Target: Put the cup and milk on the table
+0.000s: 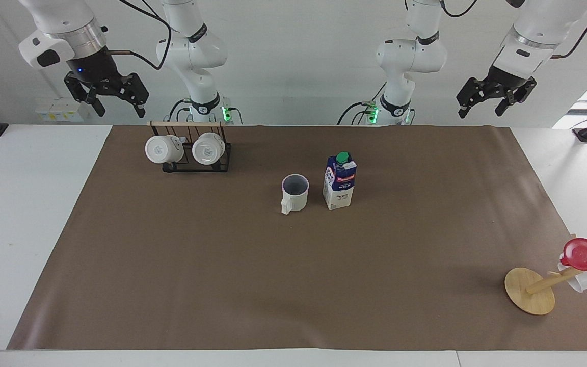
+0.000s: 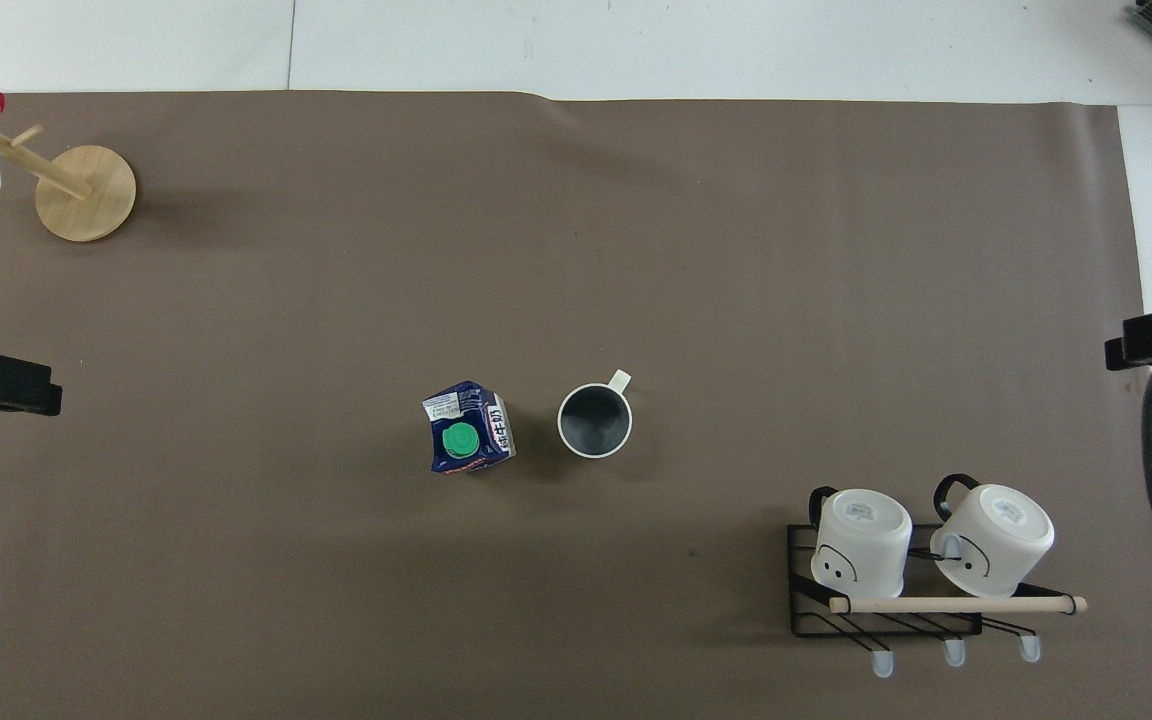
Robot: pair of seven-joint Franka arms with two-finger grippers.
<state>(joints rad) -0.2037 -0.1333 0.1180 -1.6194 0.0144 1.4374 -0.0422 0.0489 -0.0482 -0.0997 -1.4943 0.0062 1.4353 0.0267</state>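
Facing view: the cup (image 1: 294,191) and the milk (image 1: 339,181) stand upright side by side, close but apart, on the brown sheet of the table (image 1: 293,285), about midway between the two arms. The milk is toward the left arm's end. The left gripper (image 1: 486,105) hangs raised over the table's edge near its base, fingers spread, holding nothing. The right gripper (image 1: 118,105) hangs raised beside the mug rack (image 1: 191,149), fingers spread and empty.
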